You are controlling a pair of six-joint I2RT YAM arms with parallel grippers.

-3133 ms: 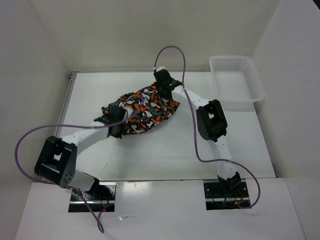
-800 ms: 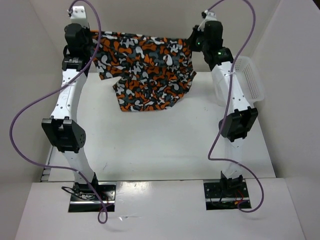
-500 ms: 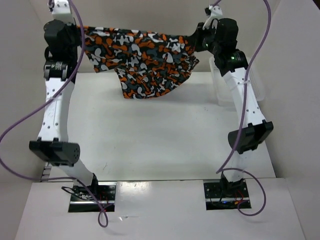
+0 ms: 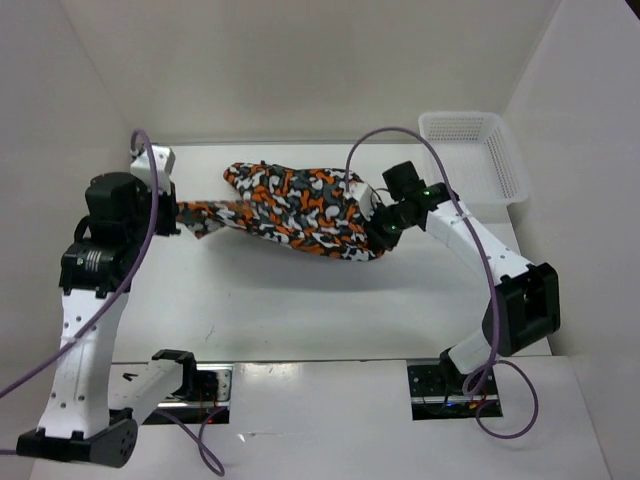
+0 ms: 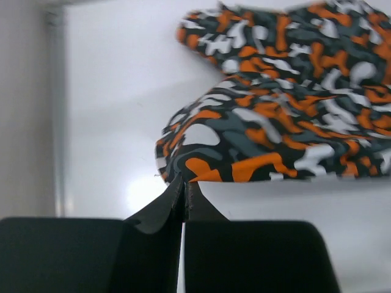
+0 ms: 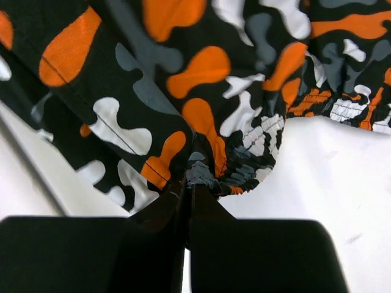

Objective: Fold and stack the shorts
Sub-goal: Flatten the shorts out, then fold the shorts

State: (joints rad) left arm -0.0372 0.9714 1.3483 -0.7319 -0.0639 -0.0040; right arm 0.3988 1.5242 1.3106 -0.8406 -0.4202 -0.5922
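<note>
The shorts (image 4: 300,210), printed in orange, white, grey and black blotches, hang over the middle of the white table, stretched between my two grippers. My left gripper (image 4: 178,215) is shut on their left end, which shows in the left wrist view (image 5: 244,146) just past my closed fingertips (image 5: 183,186). My right gripper (image 4: 378,228) is shut on the gathered waistband at their right end, seen bunched in the right wrist view (image 6: 211,171) at my closed fingertips (image 6: 188,186). Both grippers are raised above the table, the left one higher.
A white mesh basket (image 4: 470,155) stands at the back right corner of the table. White walls enclose the table on the left, back and right. Purple cables loop from both arms.
Both arms have risen from holding the shorts low on the table. The shorts now hang from the grippers, still held at both ends.
</note>
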